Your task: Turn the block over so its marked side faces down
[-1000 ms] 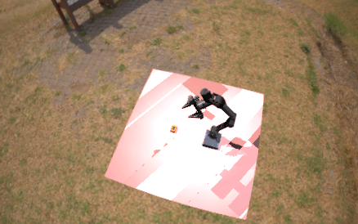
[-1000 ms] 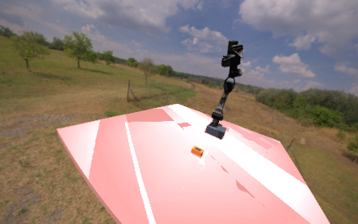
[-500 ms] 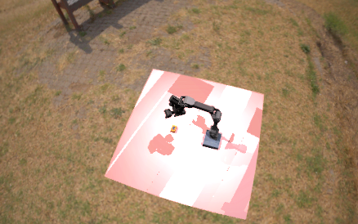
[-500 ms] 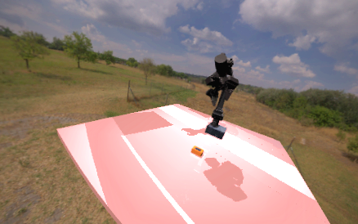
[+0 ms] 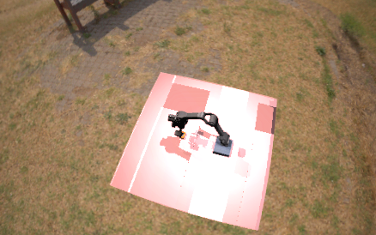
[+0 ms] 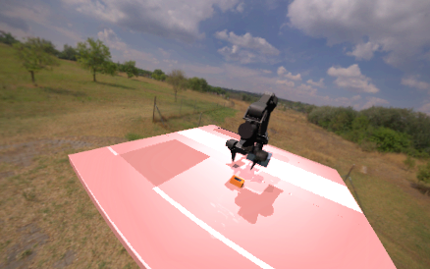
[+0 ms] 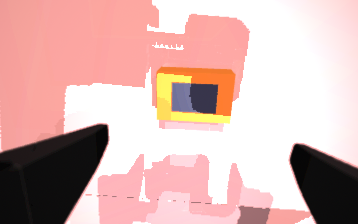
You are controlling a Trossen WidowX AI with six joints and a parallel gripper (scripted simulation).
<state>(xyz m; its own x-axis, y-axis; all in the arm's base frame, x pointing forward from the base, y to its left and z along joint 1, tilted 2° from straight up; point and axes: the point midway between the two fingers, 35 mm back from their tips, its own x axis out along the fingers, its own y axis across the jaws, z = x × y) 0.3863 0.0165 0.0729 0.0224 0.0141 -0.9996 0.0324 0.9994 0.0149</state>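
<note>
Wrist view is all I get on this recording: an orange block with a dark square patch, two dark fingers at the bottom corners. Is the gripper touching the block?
Observer: No. In the exterior view the gripper hangs above the block, open, with a gap between them.
Operator: Is the block on the table?
Observer: Yes, it rests flat on the pink table, well inside the edges.
Operator: Where is the arm's base?
Observer: The top view shows the base beside the block, the arm bent over toward it.
</note>
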